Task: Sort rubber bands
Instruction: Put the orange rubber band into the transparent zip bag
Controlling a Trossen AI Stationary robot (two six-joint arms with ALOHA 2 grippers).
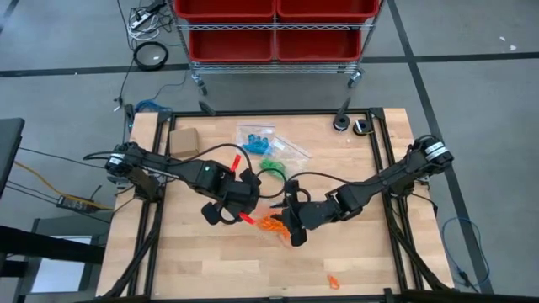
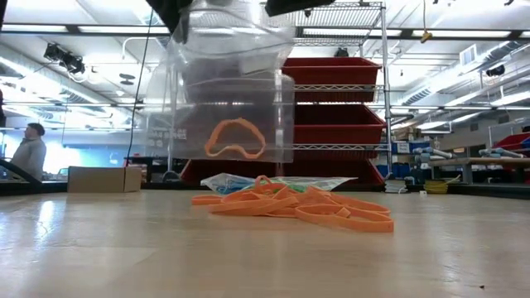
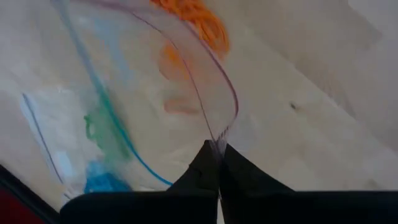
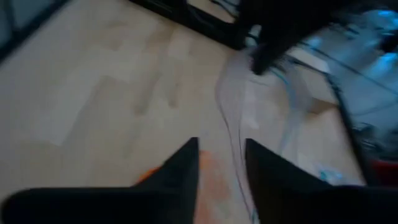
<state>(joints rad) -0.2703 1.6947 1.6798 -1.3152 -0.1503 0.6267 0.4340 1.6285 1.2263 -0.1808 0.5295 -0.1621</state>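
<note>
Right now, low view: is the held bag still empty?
No: one orange band hangs inside the clear bag, which is lifted above the orange pile on the table.

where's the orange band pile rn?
The orange rubber bands lie mid-table in the high view, between the left tool and right tool. In the low view they sit just below the lifted clear bag.
</note>
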